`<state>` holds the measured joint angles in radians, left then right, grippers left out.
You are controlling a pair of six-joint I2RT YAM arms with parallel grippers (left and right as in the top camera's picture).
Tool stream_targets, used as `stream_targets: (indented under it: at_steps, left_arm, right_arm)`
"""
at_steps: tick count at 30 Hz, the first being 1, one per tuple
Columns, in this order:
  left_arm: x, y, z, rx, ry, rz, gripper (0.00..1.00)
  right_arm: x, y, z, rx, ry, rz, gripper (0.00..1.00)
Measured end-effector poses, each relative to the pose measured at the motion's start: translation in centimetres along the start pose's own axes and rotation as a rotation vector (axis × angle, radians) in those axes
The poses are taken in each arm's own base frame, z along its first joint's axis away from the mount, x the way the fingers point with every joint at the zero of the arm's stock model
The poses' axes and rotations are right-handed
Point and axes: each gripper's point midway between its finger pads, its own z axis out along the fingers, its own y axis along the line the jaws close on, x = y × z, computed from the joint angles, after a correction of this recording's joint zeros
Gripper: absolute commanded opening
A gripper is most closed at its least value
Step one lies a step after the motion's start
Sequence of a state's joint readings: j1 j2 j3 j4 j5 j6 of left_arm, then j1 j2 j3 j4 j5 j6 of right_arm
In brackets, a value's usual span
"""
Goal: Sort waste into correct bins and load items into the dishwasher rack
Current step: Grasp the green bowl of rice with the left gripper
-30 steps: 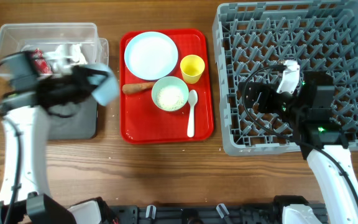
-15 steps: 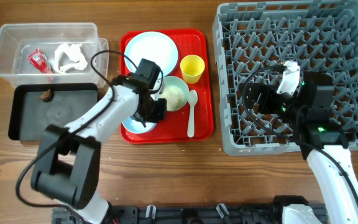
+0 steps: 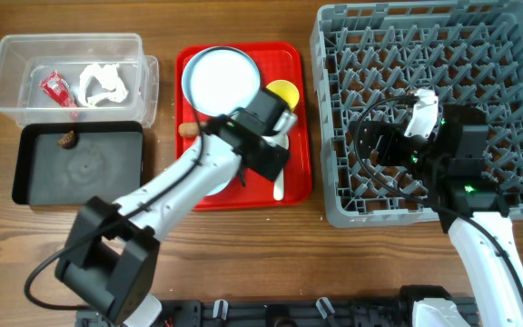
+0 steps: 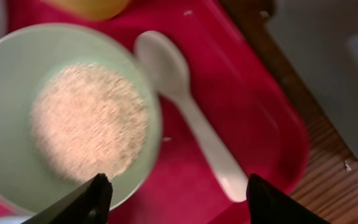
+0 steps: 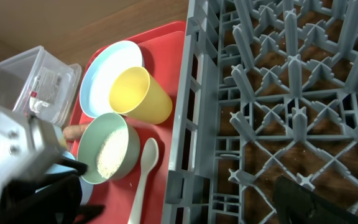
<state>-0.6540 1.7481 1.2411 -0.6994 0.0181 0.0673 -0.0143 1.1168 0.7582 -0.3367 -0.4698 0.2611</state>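
**Left pincer** (image 4: 176, 202): over the red serving tray (image 3: 291, 56), fingers spread, nothing between them. Directly below are the bowl's rim and the spoon's handle.

**Right pincer** (image 3: 378, 145): over the grey dishwasher rack (image 3: 507, 54), spread wide and empty. Both fingers show in its wrist view.

**On the red tray:**
- Pale bowl (image 4: 8, 87) holding white rice (image 4: 89, 118).
- White plastic spoon (image 4: 188, 106) just beside the bowl, bowl-end toward the yellow cup (image 5: 138, 93).
- Pale blue plate (image 3: 221, 80) at the far side.
- Orange carrot (image 3: 187, 130), mostly hidden by the left arm.
- Second pale bowl (image 3: 218, 186), mostly under the left arm at the near edge.

**Clear plastic tub** (image 3: 7, 73): far left of the tabletop, holding a red wrapper (image 3: 57, 88) and crumpled white tissue (image 3: 103, 84).

**Black tray** (image 3: 98, 173): just in front of the tub, with a brown food lump (image 3: 65, 139) in its far left corner.
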Motion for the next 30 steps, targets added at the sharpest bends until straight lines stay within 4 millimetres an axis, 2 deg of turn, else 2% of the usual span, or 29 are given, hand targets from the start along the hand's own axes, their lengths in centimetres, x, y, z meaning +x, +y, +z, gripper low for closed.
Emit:
stream_targets:
  at_steps: [3,7,8,10,15,22,25,28,30]
  left_arm:
    - [-0.5,-1.1,2.0,-0.004,-0.003,0.104,0.61]
    - [0.3,0.5,5.7,-0.05,0.05,0.123,0.59]
    - [0.3,1.0,6.0,-0.058,0.051,0.117,0.56]
    - [0.1,1.7,6.1,-0.072,0.044,0.108,0.48]
    - [0.1,2.1,6.1,-0.08,0.041,0.107,0.38]
    - [0.2,2.0,6.1,-0.08,0.044,0.095,0.27]
    - [0.1,1.9,6.1,-0.08,0.043,0.086,0.19]
    - [0.1,1.8,6.1,-0.079,0.042,0.073,0.04]
    - [0.1,1.7,6.1,-0.079,0.041,0.067,0.04]
  right_arm:
    - [0.0,0.0,0.0,0.0,0.001,0.0,1.0]
    - [0.0,0.0,0.0,0.0,0.0,0.0,1.0]
    - [0.0,0.0,0.0,0.0,0.0,0.0,1.0]
    - [0.0,0.0,0.0,0.0,0.001,0.0,1.0]
    - [0.0,-0.1,0.0,0.008,-0.001,0.0,1.0]
    - [0.0,-0.2,0.0,0.011,-0.002,0.0,1.0]
    - [0.0,-0.2,0.0,0.011,-0.002,0.0,1.0]
    - [0.0,-0.2,0.0,0.011,-0.002,0.0,1.0]
    - [0.0,-0.2,0.0,0.011,-0.003,0.0,0.99]
